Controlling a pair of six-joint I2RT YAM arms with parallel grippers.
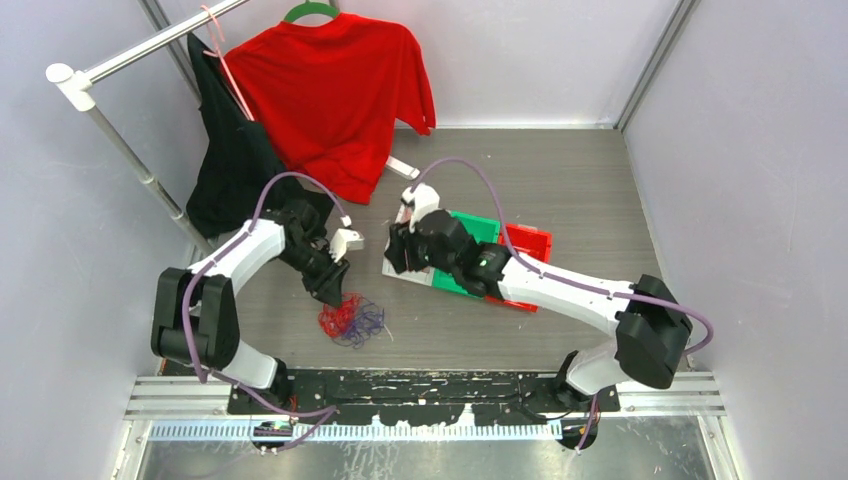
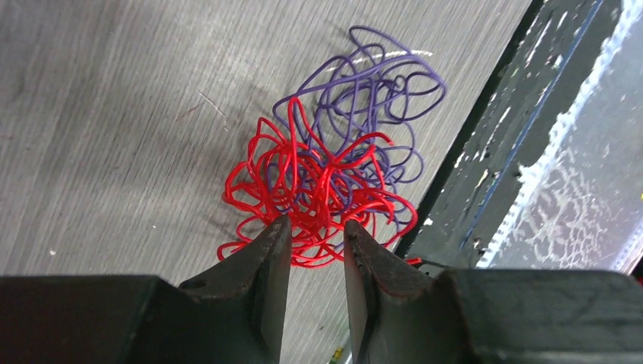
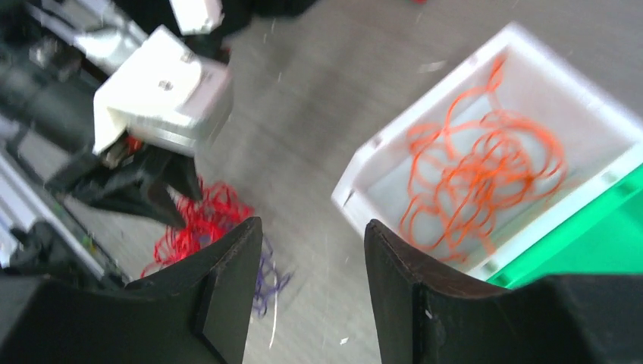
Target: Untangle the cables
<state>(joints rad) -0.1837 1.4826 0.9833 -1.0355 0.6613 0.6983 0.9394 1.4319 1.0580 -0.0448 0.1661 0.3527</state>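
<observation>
A tangle of red cables (image 2: pixel 303 182) and purple cables (image 2: pixel 364 98) lies on the grey table near the front edge, also in the top view (image 1: pixel 350 318). My left gripper (image 2: pixel 317 227) is open, its tips just at the near edge of the red loops, holding nothing; it also shows from above (image 1: pixel 335 290). Orange cables (image 3: pixel 485 167) lie apart in a white bin (image 3: pixel 356 193). My right gripper (image 3: pixel 312 227) is open and empty above the left end of the white bin; it also shows in the top view (image 1: pixel 397 252).
A green tray (image 1: pixel 478 228) and a red tray (image 1: pixel 532 243) sit beside the white bin under the right arm. A red shirt (image 1: pixel 335 90) and a black garment (image 1: pixel 235 160) hang on a rack at the back left. The black base rail (image 2: pixel 485 189) runs just past the tangle.
</observation>
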